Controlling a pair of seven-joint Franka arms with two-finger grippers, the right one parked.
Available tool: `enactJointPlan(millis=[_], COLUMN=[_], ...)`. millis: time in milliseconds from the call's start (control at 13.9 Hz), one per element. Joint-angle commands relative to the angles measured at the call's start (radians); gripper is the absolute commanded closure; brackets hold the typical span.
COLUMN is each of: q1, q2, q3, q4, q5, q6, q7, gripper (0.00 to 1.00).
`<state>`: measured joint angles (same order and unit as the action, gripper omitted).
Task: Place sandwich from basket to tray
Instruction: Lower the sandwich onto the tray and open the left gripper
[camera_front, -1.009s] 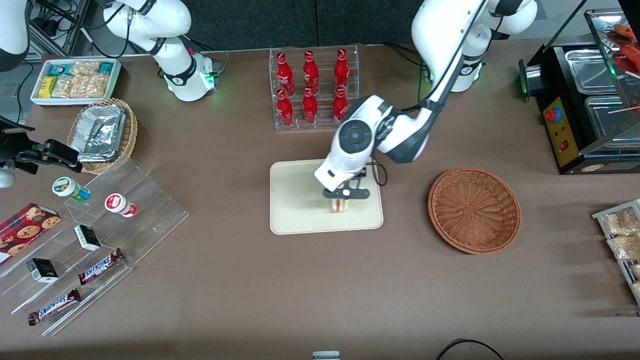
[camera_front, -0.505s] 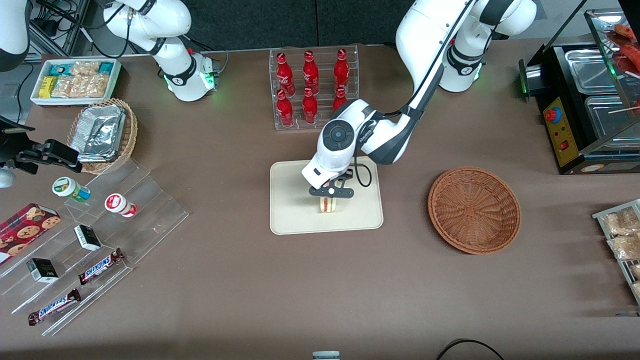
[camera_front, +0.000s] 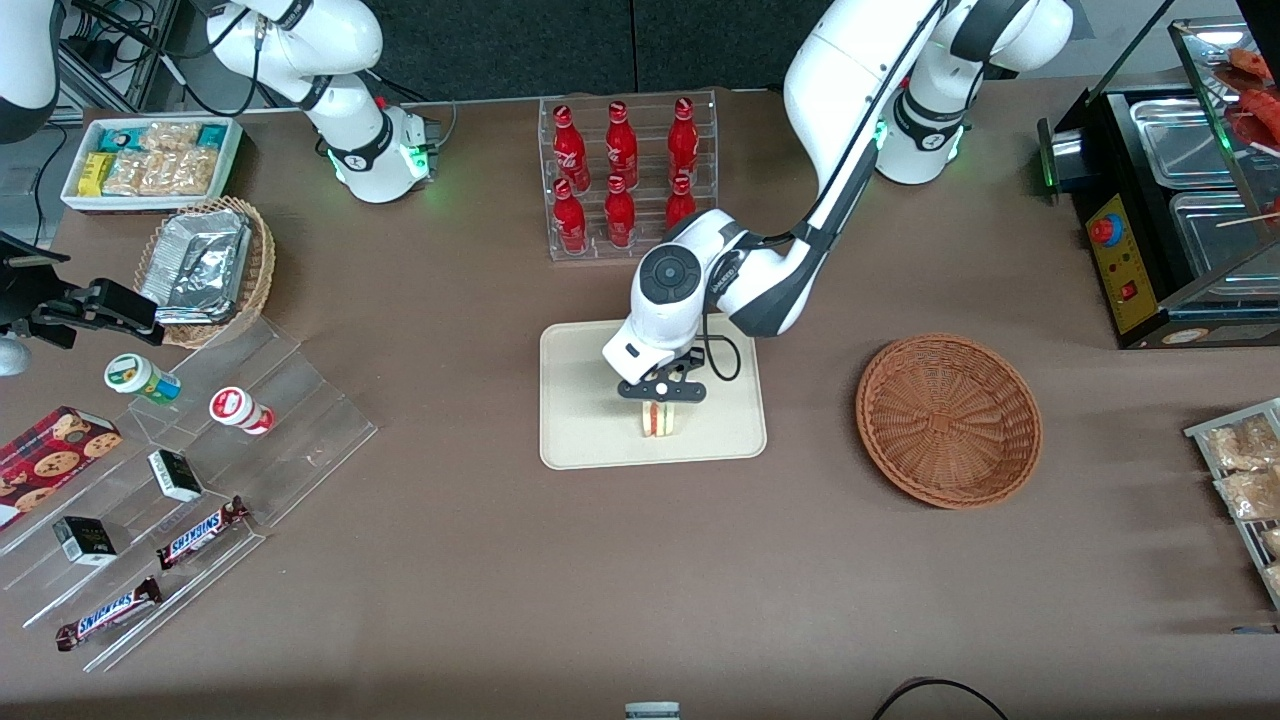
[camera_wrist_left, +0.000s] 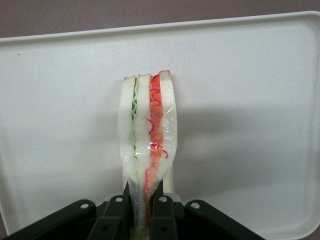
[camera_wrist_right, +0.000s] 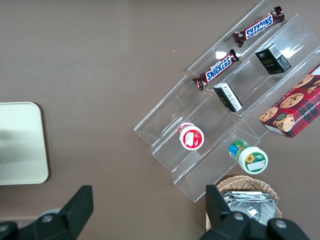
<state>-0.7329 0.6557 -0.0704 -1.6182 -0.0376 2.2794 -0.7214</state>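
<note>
Claw (camera_front: 661, 392) of the left arm hangs low over the tray (camera_front: 580, 440), its two fingers (camera_wrist_left: 117, 216) pinched tight on one end of the sandwich (camera_front: 657, 419). From the wrist camera the sandwich (camera_wrist_left: 147, 150) stands on edge between them, wrapped in clear film, green filling along one seam and red-orange along the other, pale bread on both sides, with the tray's (camera_wrist_left: 240, 100) cream surface under it. Whether its lower edge touches the tray or hangs just above, I cannot tell. The reddish-brown basket (camera_front: 948, 420) sits on the brown worktop (camera_front: 500, 560) well apart from the tray, toward the working arm's end. A rack of red bottles (camera_front: 622, 175) stands farther from the front camera than the tray.
</note>
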Motion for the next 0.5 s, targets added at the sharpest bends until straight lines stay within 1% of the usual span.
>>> enactJointPlan(millis=[0, 144, 216, 432], q1=[-0.019, -0.02, -0.02, -0.019], q2=[0.016, 0.019, 0.021, 0.018], q3=[0.017, 0.017, 0.017, 0.017], q4=[0.026, 0.029, 0.032, 0.058], q5=[0.015, 0.01, 0.004, 0.004], q6=[0.002, 0.002, 0.0, -0.011], q7=[-0.012, -0.026, -0.032, -0.039], gripper=[0.45, 0.14, 0.0, 0.0])
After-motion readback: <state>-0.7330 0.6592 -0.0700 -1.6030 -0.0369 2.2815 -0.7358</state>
